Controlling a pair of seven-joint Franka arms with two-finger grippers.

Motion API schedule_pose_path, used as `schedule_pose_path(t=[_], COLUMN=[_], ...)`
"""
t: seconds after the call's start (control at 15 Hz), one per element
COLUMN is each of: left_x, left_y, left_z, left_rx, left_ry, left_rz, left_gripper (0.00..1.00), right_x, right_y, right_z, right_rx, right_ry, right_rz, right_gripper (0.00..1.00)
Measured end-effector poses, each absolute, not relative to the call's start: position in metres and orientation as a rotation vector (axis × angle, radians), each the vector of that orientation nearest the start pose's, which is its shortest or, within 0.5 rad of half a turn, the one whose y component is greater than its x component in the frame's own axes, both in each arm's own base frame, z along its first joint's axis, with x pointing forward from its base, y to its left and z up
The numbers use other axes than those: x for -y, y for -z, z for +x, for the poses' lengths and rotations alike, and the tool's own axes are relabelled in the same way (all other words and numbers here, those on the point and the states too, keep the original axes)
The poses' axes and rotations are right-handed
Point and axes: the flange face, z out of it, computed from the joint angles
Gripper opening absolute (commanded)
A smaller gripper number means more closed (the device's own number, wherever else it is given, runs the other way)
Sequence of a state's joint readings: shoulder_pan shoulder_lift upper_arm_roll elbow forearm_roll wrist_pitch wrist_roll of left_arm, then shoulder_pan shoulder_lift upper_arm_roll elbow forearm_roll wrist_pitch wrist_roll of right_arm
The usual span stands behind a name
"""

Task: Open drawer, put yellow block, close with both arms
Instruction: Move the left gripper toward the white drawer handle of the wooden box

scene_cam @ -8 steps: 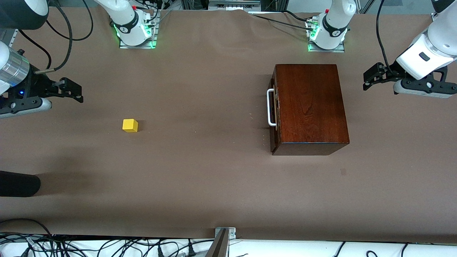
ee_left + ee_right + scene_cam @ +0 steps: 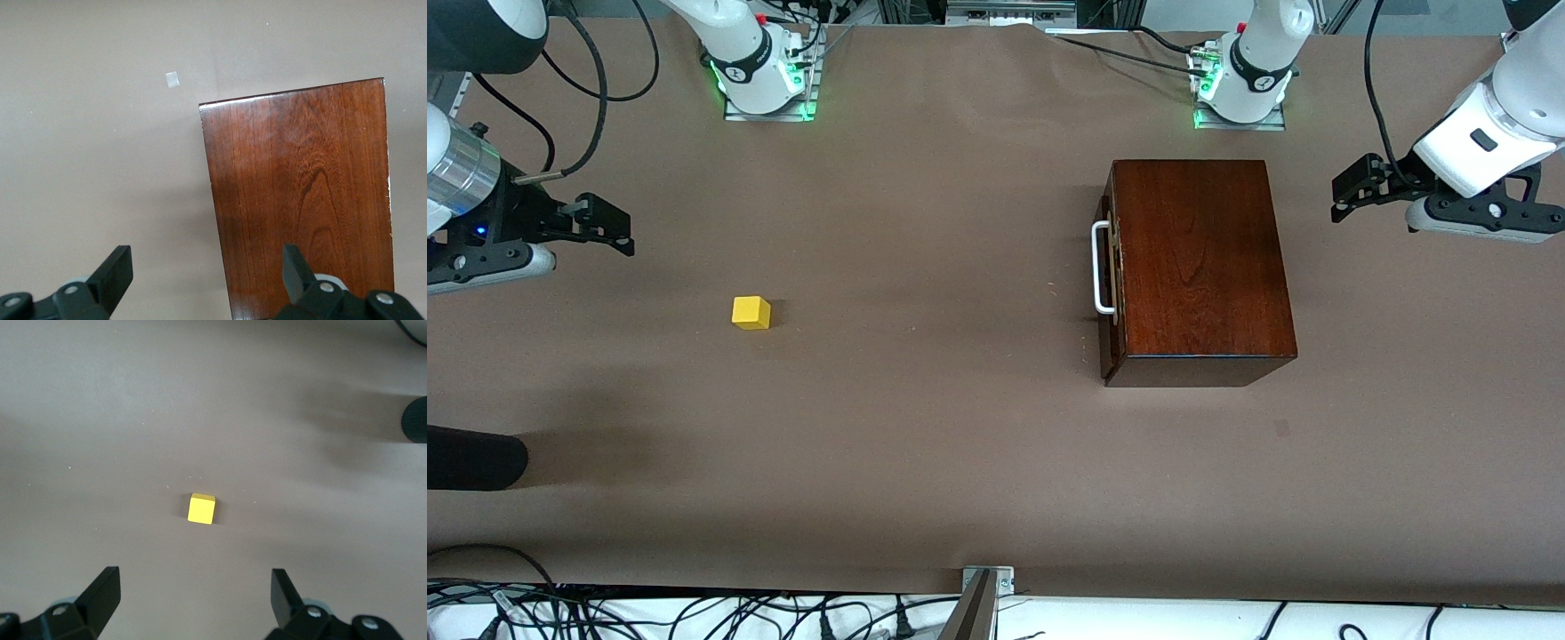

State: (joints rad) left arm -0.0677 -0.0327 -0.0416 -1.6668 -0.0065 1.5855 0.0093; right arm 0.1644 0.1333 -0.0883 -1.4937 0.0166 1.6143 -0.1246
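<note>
The dark reddish-brown wooden box (image 2: 1199, 267) stands toward the left arm's end of the table. Its drawer (image 2: 1109, 276) is pushed in, and the white bar handle (image 2: 1100, 268) faces the table's middle. The yellow block (image 2: 751, 312) lies alone on the brown table toward the right arm's end. My left gripper (image 2: 1343, 197) hangs open in the air beside the box, at the table's end; in the left wrist view the left gripper (image 2: 203, 270) is over the edge of the box top (image 2: 307, 200). My right gripper (image 2: 621, 233) is open above the table, apart from the block (image 2: 201, 509).
A dark rounded object (image 2: 471, 458) juts in at the table's edge at the right arm's end, nearer the front camera than the block. A small pale mark (image 2: 172, 79) lies on the table near the box. Cables run along the front edge.
</note>
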Motion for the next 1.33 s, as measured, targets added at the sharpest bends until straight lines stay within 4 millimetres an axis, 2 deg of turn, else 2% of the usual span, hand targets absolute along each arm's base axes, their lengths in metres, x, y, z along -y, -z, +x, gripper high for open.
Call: schedule_pose_path(t=[1.0,1.2,1.33], left_x=[0.062,0.081,0.108], left_y=[-0.598,-0.586,-0.574], left_z=[0.538,0.531,0.525], left_rx=[-0.191,-0.248,-0.316], left_ry=[-0.103,-0.223,-0.325], left_rz=[-3.136,-3.119,-3.095], left_gripper=[1.00,1.00,1.00], right_x=[-0.051,-0.050,-0.050], right_y=[-0.588,-0.588,-0.588], right_z=[0.596,0.596,0.596], right_rx=[0.314,0.313,0.313], right_ry=[-0.019,-0.019,-0.019], right_rz=[-3.121,-3.121,-3.121], right_gripper=[1.00,1.00,1.00])
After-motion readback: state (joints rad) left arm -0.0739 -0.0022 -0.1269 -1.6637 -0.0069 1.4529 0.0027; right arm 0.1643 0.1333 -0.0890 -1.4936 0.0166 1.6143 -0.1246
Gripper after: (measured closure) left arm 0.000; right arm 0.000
